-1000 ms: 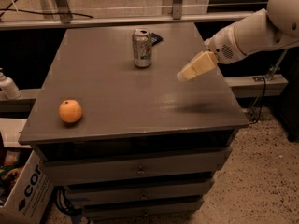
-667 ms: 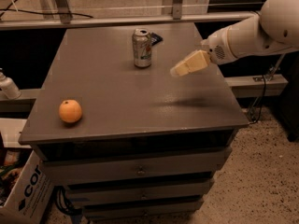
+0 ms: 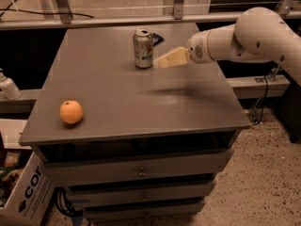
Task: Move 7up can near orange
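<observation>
The 7up can [image 3: 143, 48] stands upright near the far middle of the grey table top [image 3: 131, 93]. It is silver-white with green and red marks. The orange [image 3: 71, 112] lies near the table's front left edge, far from the can. My gripper [image 3: 162, 61] comes in from the right on a white arm [image 3: 254, 36] and hovers just right of the can, very close to it and a little above the table.
A flat dark packet [image 3: 157, 38] lies right behind the can. A white bottle [image 3: 8, 87] stands off the table's left side. A cardboard box [image 3: 23, 192] sits on the floor at lower left. Drawers [image 3: 141, 173] are below the table top.
My gripper and arm have moved left across the table, from well right of the can to right beside it. The can and the orange have not moved.
</observation>
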Tool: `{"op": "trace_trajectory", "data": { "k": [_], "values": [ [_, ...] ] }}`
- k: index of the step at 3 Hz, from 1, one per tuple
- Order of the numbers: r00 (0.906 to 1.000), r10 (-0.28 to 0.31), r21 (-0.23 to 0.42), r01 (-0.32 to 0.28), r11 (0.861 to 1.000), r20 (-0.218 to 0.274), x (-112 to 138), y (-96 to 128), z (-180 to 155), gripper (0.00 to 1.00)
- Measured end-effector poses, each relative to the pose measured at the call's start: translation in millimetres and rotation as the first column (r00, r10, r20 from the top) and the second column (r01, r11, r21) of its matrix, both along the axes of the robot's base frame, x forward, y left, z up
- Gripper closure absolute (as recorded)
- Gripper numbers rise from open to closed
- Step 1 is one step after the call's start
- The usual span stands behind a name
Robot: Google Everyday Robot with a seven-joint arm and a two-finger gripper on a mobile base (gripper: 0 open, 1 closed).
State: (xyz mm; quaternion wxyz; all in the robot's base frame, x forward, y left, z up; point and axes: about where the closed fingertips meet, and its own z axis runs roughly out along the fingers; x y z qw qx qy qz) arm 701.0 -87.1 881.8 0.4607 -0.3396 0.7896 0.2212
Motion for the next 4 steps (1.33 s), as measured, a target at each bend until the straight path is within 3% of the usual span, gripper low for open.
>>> {"op": "trace_trajectory", "data": {
  "k": [1, 3, 4],
  "values": [
    [0.9990, 0.013, 0.059, -0.016, 0.998, 0.043, 15.5, 31.2, 7.9, 0.00],
    [0.9908, 0.099, 0.154, -0.113, 0.982, 0.092, 19.3, 97.8, 21.2, 0.00],
    [0.9849, 0.148, 0.154, -0.161, 0.975, 0.090, 14.8, 126.5, 6.8, 0.00]
  ]
}}
